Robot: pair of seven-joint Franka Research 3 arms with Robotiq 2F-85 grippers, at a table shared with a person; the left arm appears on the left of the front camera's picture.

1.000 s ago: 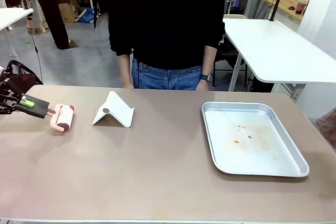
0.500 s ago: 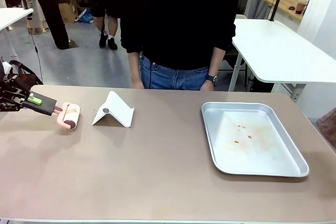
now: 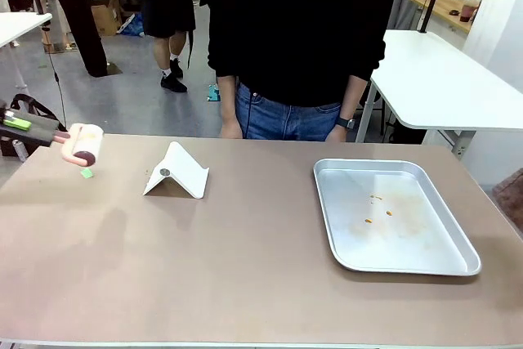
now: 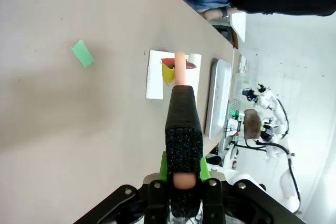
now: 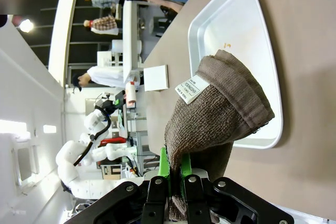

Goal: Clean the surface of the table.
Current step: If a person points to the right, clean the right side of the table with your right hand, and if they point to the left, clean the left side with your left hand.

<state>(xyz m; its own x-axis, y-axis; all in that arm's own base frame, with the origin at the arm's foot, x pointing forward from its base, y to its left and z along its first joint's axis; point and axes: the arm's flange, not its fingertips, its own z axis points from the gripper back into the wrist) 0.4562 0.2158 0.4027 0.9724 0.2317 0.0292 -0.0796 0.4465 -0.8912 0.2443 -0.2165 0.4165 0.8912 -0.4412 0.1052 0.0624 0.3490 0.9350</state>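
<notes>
Pinched tight between the green pads of the left gripper [image 4: 184,178]: the black foam handle of a pink lint roller [image 3: 84,145], jaws pressed onto it from both sides. Roller drum out past the fingertips, over the far left corner of the large matte beige-brown table [image 3: 245,275]; not touching the top. Just beside the drum, flat on the table, a small green paper scrap [image 3: 87,173]. Further along the far edge, a white folded stand [image 3: 178,172], upright like a tent.

Clamped in the right gripper [image 5: 176,182]: a brown terry cloth [image 5: 215,114] with a white label, bunched and standing up from closed jaws. Beyond it, near the right edge of the table, a shiny silver metal tray [image 3: 425,243] with a few orange crumbs [image 3: 376,198] inside. Behind the far edge, a person [image 3: 294,30] in a black top and blue jeans, standing.
</notes>
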